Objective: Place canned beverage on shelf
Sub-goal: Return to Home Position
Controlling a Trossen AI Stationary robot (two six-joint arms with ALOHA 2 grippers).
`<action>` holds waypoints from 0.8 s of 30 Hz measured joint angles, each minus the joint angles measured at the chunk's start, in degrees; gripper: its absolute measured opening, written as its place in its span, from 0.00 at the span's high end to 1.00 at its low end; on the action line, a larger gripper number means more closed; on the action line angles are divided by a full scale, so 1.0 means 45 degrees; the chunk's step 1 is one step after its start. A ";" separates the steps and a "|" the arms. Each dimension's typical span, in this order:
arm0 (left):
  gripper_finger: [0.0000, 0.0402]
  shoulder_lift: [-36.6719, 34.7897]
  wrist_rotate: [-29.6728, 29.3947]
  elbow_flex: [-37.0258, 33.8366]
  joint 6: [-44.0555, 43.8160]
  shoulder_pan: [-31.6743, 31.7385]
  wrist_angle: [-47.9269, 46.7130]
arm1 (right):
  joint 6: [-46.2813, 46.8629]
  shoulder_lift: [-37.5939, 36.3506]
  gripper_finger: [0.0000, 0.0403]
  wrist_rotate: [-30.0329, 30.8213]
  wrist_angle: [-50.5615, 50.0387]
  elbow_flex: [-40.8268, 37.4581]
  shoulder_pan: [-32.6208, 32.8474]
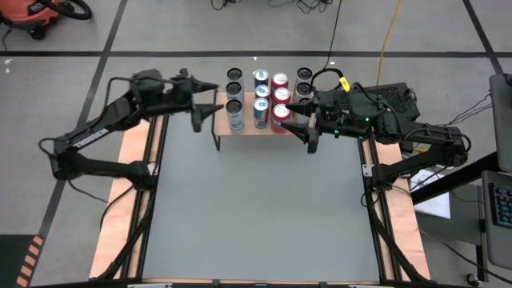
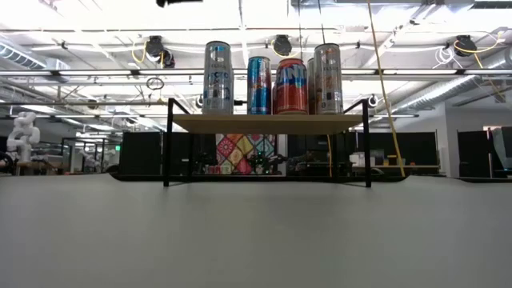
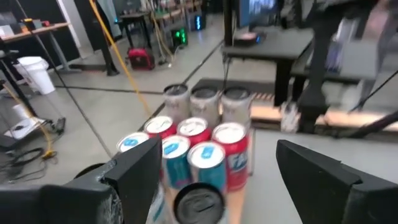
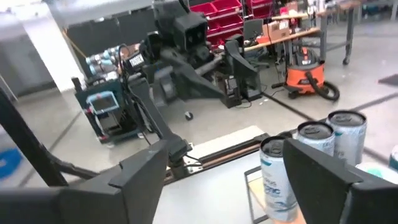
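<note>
Shelf (image 2: 264,123) sits top centre of the high view, at the far edge of the grey surface (image 1: 256,208). It is full: twelve cans (image 1: 262,102) in four columns of three. Silver-white cans fill the left column, then blue, then red, with pale grey on the right. All stand upright and close-packed. None are left on the surface.

My left fingers (image 3: 134,180) are spread wide and hold nothing. They hang just beside the shelf's left end, near the front silver can. My right fingers (image 4: 323,174) are also spread and empty, close to the shelf's front right corner.

Risks, as I judge them:
- Both sets of fingers are close to the shelf. A pull-back that swings sideways could clip a thin black leg or an end can.
- The shelf looks light on its legs, so a knock could shift the whole rack.
- The cans are tall and tightly packed, so one tipping would likely take its neighbours. The front row has nothing to stop it falling forward.
- Lifting clear before moving sideways seems safer.

Writing: large white lettering runs across the red can (image 2: 290,84) in the low view, but I cannot read it with confidence. The labels on the blue and silver cans are too small to read. No brand confirmed.
</note>
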 joint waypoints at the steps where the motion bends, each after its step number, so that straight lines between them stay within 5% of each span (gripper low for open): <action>1: 0.23 -0.0204 0.0002 0.0000 -0.0276 -0.0030 -0.0009 | -0.0308 0.0000 0.31 -0.0017 0.0000 0.0000 0.0004; 8: 0.39 -0.1319 0.0251 0.0000 -0.1332 -0.0486 -0.0045 | -0.2065 -0.0127 0.52 -0.1148 -0.0019 0.0000 -0.0036; 17: 0.77 -0.1811 0.0303 0.0000 -0.1323 -0.0927 -0.0075 | -0.2873 -0.1531 0.94 -0.2055 -0.1366 0.0000 -0.0034; 24: 0.97 -0.1821 0.0302 0.0000 -0.1339 -0.0926 -0.0035 | -0.3487 -0.2932 0.99 -0.2467 -0.3761 0.0000 -0.0039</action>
